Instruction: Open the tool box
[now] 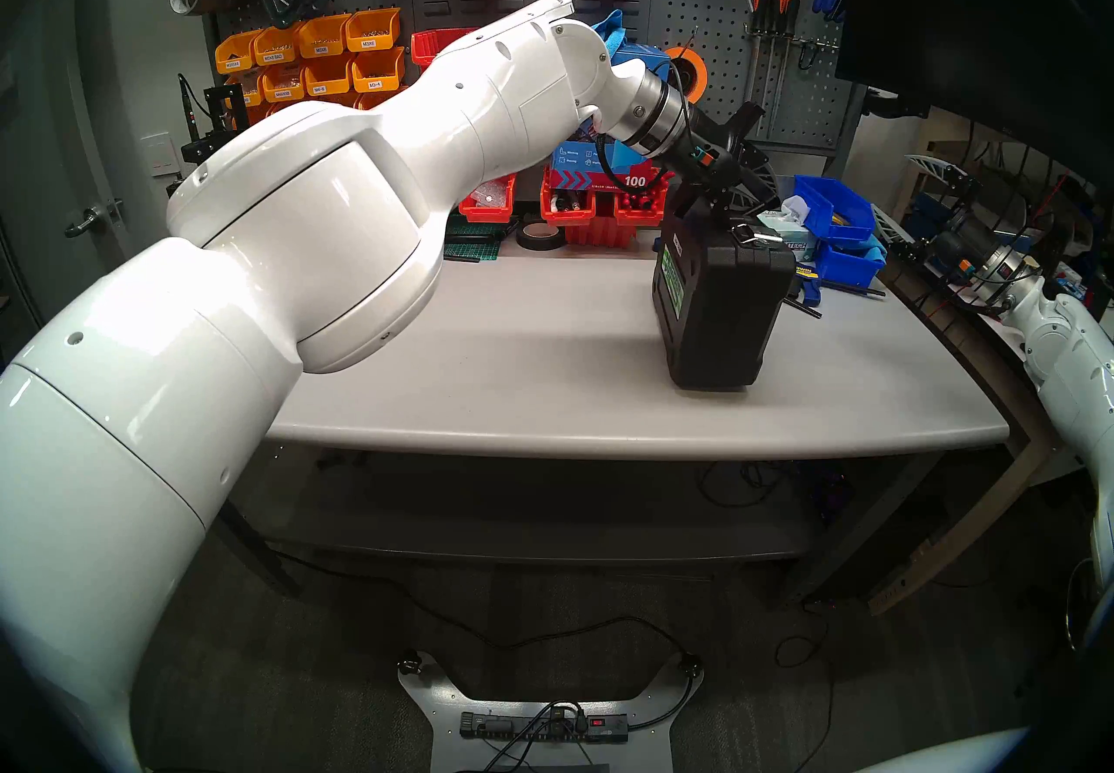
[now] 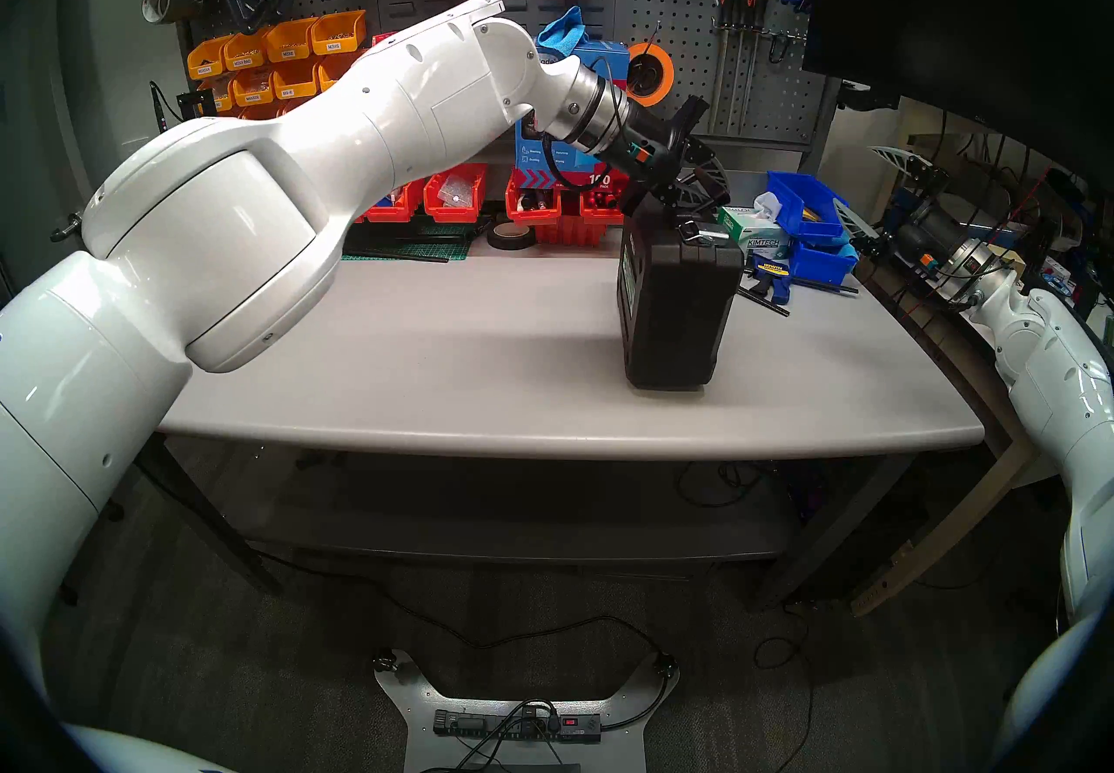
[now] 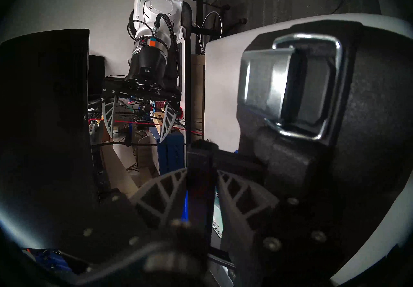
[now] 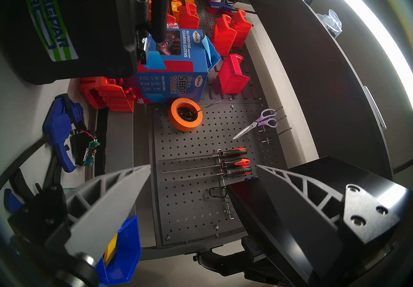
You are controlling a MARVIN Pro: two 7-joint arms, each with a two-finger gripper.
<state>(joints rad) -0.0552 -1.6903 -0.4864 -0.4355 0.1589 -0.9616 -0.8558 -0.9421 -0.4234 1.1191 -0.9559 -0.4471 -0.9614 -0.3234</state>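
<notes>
1. The tool box (image 1: pixel 720 311) stands upright on its narrow end on the grey table (image 1: pixel 542 368), toward that table's right front part, its green label facing the left arm's side
2. Its lid is shut; a silver latch (image 3: pixel 288 88) on the top edge lies just beside the left gripper (image 3: pixel 201 181), to that tool's right in the wrist view
3. The left gripper reaches down at a slant onto the top of the case; its two grey ribbed fingers (image 3: pixel 161 192) sit on either side of the black handle (image 3: pixel 200 168), pressed close against it
4. From the wrist view the jaws look clamped on that handle, though the near parts are blurred
5. The blue cloths box (image 1: pixel 603 175) stands behind the left gripper, against the pegboard, with red bins (image 1: pixel 566 208) below it
6. Blue bins (image 1: pixel 835 211) and a tissue box (image 2: pixel 753 238) lie just past the case, on the far side from the left arm
7. The right gripper (image 4: pixel 203 168) hangs off the table's right edge, well apart from the case, jaws spread wide and empty
8. Ahead of the right gripper are the pegboard's screwdrivers (image 4: pixel 234 159) and an orange tape roll (image 4: pixel 185 115)
</notes>
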